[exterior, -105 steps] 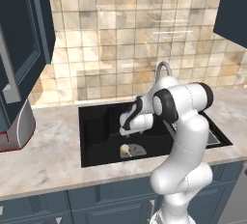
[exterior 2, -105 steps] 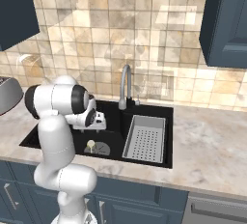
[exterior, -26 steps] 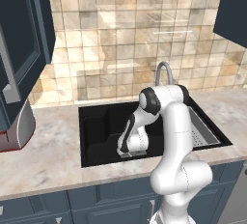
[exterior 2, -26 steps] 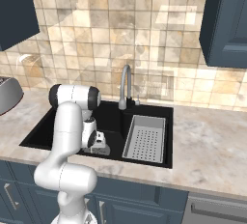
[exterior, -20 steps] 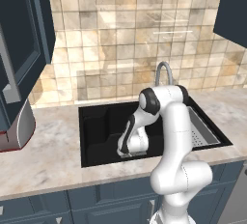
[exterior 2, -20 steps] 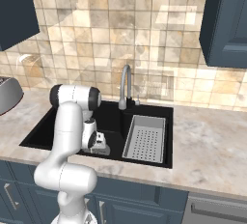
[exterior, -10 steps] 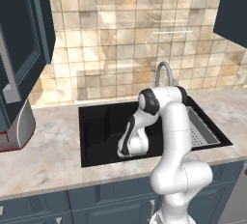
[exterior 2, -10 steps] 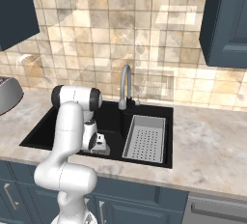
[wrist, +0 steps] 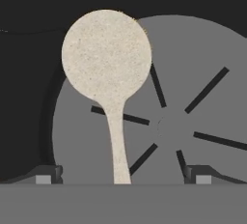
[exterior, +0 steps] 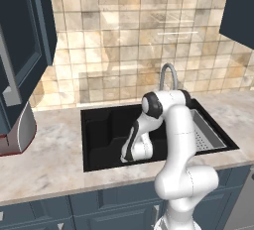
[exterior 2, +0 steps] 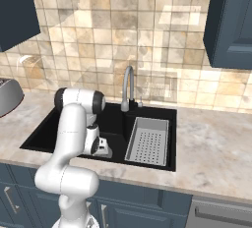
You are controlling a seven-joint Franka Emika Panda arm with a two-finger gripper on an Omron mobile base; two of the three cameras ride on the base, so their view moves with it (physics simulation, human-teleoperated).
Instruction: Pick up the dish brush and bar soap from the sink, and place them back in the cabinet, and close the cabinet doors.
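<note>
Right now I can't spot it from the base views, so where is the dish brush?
In the hand view, the dish brush lies on the sink floor, overlapping the grey drain, its handle between the open gripper tips.

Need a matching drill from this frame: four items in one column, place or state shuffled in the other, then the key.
Items:
1. dish brush
2. gripper
3. faucet
4. strainer tray

Places or states:
A. right part of the sink
B. lying partly over the round grey drain
C. open, low in the basin, fingertips either side of the handle
D. rises at the sink's back edge

Pairs: 1-B, 2-C, 3-D, 4-A
</note>
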